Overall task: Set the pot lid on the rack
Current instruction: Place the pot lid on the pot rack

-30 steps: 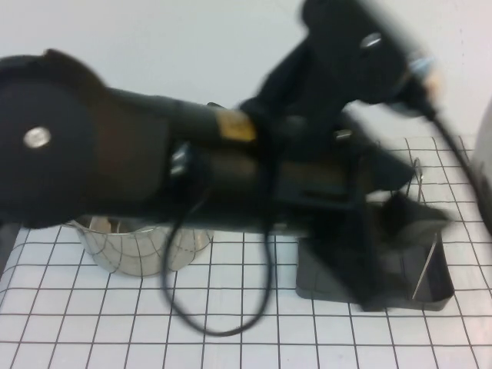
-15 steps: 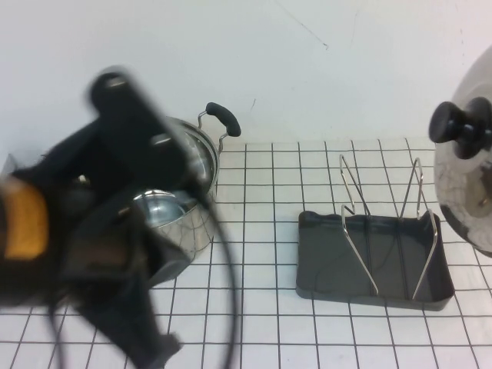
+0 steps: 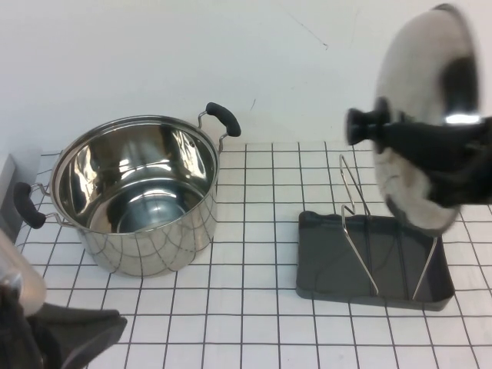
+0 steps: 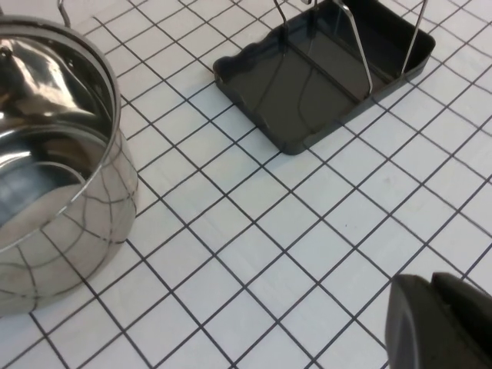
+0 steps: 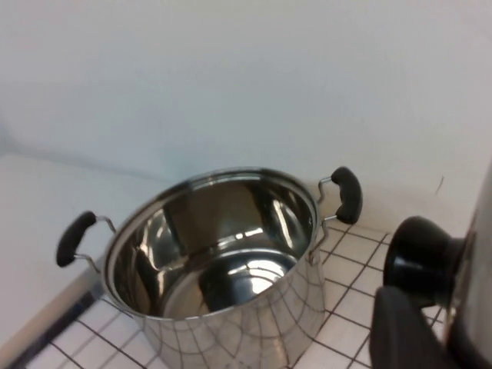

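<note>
The pot lid (image 3: 419, 84) is shiny steel with a black knob (image 3: 363, 127). It hangs on edge in the air above the rack, knob facing the pot. My right gripper (image 3: 434, 150) is shut on the lid; the right wrist view shows one dark finger (image 5: 403, 330) beside the knob (image 5: 419, 257). The rack (image 3: 369, 265) is a dark grey tray with two silver wire loops (image 3: 355, 207), right of centre, and it also shows in the left wrist view (image 4: 307, 84). My left gripper (image 3: 69, 330) is low at the near left corner, shut and empty (image 4: 438, 315).
A deep steel pot (image 3: 138, 192) with two black handles stands open at the left on the white gridded mat; it also shows in the left wrist view (image 4: 46, 154) and the right wrist view (image 5: 231, 261). A white wall runs behind.
My left arm swept from across the middle of the view down to the near left corner. The lid moved left from the right edge to above the rack and turned on edge.
</note>
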Controlling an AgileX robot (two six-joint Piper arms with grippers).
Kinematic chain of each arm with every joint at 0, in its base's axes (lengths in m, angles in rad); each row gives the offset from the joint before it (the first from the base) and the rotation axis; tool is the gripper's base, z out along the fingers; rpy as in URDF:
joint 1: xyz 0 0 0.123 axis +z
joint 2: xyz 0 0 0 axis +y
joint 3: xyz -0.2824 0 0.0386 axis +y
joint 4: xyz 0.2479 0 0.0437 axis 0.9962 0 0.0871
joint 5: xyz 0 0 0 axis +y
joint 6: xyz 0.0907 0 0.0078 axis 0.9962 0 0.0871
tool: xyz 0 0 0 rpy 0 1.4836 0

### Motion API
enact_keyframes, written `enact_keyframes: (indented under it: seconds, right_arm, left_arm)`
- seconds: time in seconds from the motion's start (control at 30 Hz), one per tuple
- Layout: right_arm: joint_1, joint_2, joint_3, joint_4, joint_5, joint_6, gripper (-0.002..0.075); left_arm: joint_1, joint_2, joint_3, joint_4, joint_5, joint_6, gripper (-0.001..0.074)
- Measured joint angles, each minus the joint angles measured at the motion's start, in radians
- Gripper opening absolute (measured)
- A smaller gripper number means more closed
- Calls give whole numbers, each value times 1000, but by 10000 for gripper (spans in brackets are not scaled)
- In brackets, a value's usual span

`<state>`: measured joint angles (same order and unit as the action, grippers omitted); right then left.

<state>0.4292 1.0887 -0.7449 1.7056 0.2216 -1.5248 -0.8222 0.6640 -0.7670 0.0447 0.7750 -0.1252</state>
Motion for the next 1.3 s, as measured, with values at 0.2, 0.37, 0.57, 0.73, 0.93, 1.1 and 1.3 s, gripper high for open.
enact_keyframes:
  seconds: [0.2, 0.37, 0.57, 0.73, 0.93, 1.1, 1.3]
  right_arm:
    - [73, 119, -63, 16, -145, -12, 120]
    - [73, 148, -53, 22, -194, 18, 120]
    - [73, 166, -44, 25, -203, 41, 120]
    - [73, 217, -44, 26, -182, 68, 120]
    - [73, 290, -44, 26, -164, 97, 120]
    - [73, 316, -44, 26, -202, 139, 120]
    - [73, 321, -44, 26, -191, 129, 128]
  left_arm:
    - [0, -29, 91, -2, -72, -56, -1]
    - [0, -29, 144, -12, -137, -94, -1]
    - [0, -30, 192, -14, -156, -100, -1]
    - [0, -30, 220, -14, -180, -102, -1]
    - [0, -30, 253, 2, -249, -105, -1]
    - [0, -30, 259, 71, -256, -109, -1]
    - [0, -30, 259, 108, -257, -109, -1]
